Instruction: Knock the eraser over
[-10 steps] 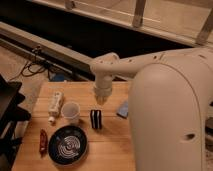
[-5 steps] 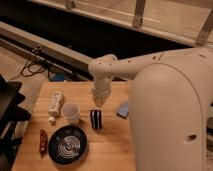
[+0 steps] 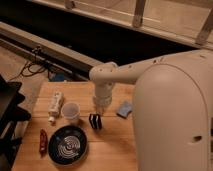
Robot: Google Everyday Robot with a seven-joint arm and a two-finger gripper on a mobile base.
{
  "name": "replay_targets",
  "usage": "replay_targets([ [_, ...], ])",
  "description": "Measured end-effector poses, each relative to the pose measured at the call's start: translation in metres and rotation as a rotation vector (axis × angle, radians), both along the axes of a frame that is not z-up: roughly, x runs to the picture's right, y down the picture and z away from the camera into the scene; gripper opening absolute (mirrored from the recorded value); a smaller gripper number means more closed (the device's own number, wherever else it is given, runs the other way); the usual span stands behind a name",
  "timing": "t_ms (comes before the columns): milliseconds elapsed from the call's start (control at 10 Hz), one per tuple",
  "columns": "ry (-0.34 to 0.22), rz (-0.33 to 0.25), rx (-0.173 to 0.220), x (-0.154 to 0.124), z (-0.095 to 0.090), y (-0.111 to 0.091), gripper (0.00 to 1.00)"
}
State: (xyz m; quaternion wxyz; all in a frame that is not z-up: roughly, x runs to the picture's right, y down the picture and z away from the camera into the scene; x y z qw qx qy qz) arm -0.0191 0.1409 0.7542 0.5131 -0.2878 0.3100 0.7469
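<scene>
The eraser point(image 3: 95, 121), a small block with black and white vertical stripes, stands tilted on the wooden table point(image 3: 112, 145), just right of the plastic cup point(image 3: 71, 112). My gripper point(image 3: 101, 106) hangs from the white arm directly above and slightly behind the eraser, close to its top. The arm's wrist hides the gripper's upper part.
A white tube-like bottle point(image 3: 55, 106) lies left of the cup. A dark bowl with a spiral pattern point(image 3: 68, 146) sits at the front. A red tool point(image 3: 43, 141) lies at the front left. A light-blue pad point(image 3: 123, 109) is right of the eraser. My white body fills the right side.
The arm has shifted toward the front and down, bringing the gripper lower toward the eraser. The eraser has tilted and turned a little.
</scene>
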Motion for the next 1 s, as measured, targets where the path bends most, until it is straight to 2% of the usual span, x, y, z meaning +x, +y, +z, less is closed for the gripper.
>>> replay_targets([
  [200, 0.008, 0.009, -0.04, 0.01, -0.016, 0.009, 0.0],
  [300, 0.003, 0.003, -0.031, 0.01, -0.017, 0.01, 0.0],
  [500, -0.01, -0.003, 0.003, 0.007, -0.01, -0.002, 0.0],
  [600, -0.011, -0.005, 0.008, 0.006, -0.008, -0.006, 0.0],
  [800, -0.007, -0.009, 0.006, 0.009, -0.013, -0.002, 0.0],
  [1000, -0.001, 0.003, 0.017, 0.013, -0.027, 0.011, 0.0],
])
